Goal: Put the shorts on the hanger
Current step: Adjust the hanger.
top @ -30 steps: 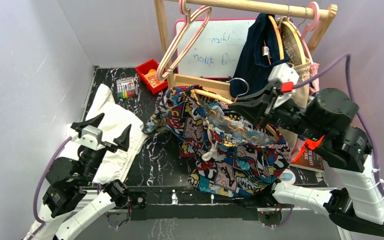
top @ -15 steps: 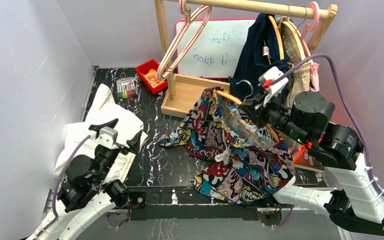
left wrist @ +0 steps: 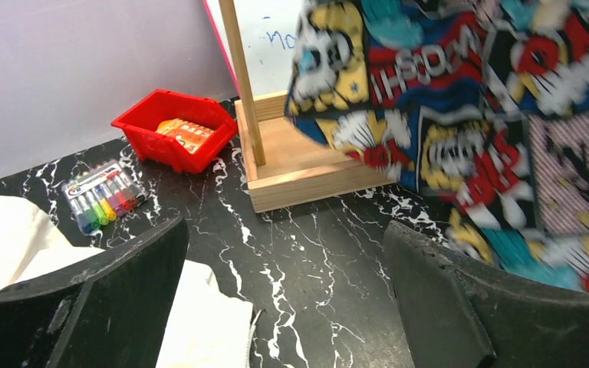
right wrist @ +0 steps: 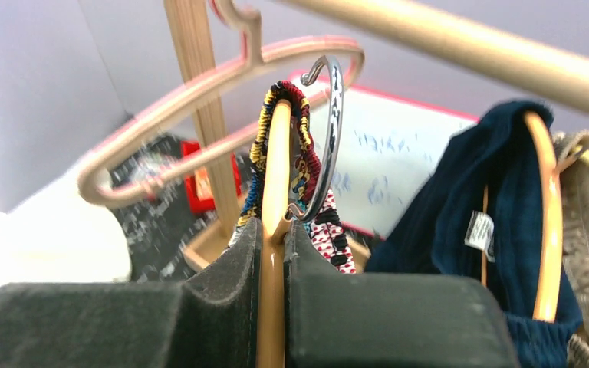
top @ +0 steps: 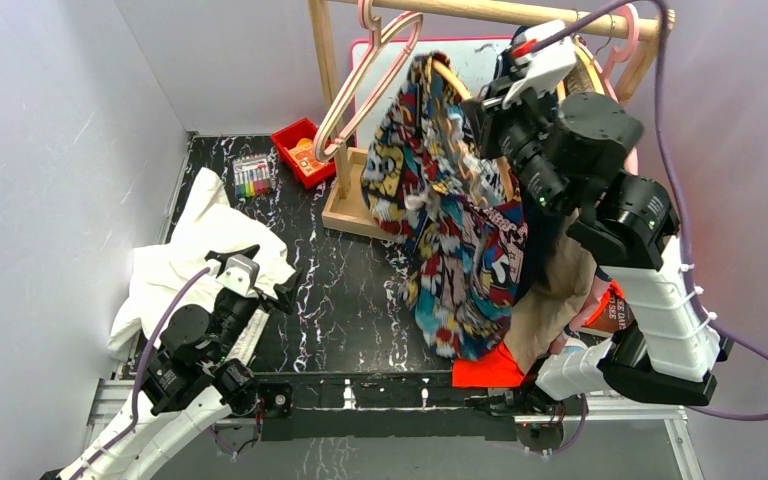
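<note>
Right pincer (right wrist: 274,234) is clamped on slim light-orange hanger (right wrist: 276,161) bearing multicolour comic-print shorts (top: 450,240); silver hook (right wrist: 333,130) is held just beneath wooden rail (right wrist: 468,54).

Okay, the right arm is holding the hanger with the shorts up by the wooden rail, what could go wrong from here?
The hook of the hanger, pinched in the right gripper, is not over the rail yet and sits close to a pink hanger, so it could snag that instead. The shorts hang from the hanger's two ends and might slide off on a jolt. The navy garment hangs close by and could get caught.
</note>
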### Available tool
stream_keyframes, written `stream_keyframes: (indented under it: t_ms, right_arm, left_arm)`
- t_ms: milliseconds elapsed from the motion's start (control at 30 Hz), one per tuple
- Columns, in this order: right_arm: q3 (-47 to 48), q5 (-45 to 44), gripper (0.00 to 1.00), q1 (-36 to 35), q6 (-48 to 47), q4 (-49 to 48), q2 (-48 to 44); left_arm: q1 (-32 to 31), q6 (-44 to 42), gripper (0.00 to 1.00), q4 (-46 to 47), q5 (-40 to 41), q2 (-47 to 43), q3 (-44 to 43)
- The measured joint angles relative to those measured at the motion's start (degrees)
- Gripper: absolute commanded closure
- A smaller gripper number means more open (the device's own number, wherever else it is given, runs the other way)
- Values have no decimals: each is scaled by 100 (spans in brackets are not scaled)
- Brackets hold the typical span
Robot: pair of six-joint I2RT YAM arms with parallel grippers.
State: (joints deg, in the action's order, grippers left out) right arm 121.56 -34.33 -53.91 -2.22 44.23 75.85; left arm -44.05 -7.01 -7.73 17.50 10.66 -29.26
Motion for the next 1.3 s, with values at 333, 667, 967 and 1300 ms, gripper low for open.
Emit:
stream_keyframes:
  t_ms: [333, 667, 967, 1300]
  right_arm:
    - [-710, -715, 100, -94, -140, -1021, -470]
    - [120, -671, 100, -94, -203, -901, -13]
    - [-61, -695, 100, -105, -284, -1458, -745]
    - [243, -356, 100, -107, -374, -1464, -651]
  left_arm:
    - [0, 44, 2, 76, 197, -37, 92]
    - [0, 275, 2, 352, 348, 138, 223]
    - [0, 407, 2, 424, 304, 343, 225]
    - [0, 509, 2, 433, 507, 160, 251]
